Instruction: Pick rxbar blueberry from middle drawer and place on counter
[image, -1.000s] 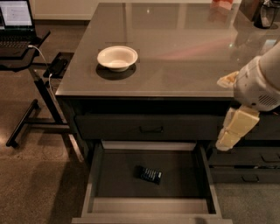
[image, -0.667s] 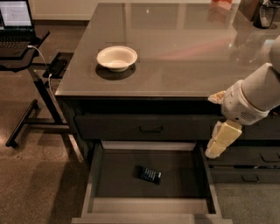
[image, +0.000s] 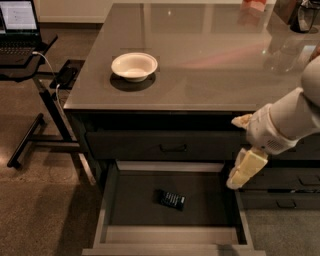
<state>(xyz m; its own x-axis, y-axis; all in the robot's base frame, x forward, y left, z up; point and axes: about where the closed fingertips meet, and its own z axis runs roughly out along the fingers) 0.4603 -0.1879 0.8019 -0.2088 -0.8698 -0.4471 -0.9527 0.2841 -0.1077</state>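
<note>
The rxbar blueberry, a small dark blue bar with pale print, lies flat on the floor of the open middle drawer, near its centre. My gripper hangs at the right, in front of the cabinet face and above the drawer's right rim, to the right of and above the bar. Its cream fingers are spread apart and hold nothing. The counter is a glossy grey-brown top above the drawers.
A white bowl sits on the counter's front left. A shut upper drawer with a black handle is above the open one. A laptop on a black stand is at the left. Items stand at the counter's far right.
My gripper and arm have moved left and down, from beside the counter's right edge toward the open drawer's right rim. The bar and bowl have not moved.
</note>
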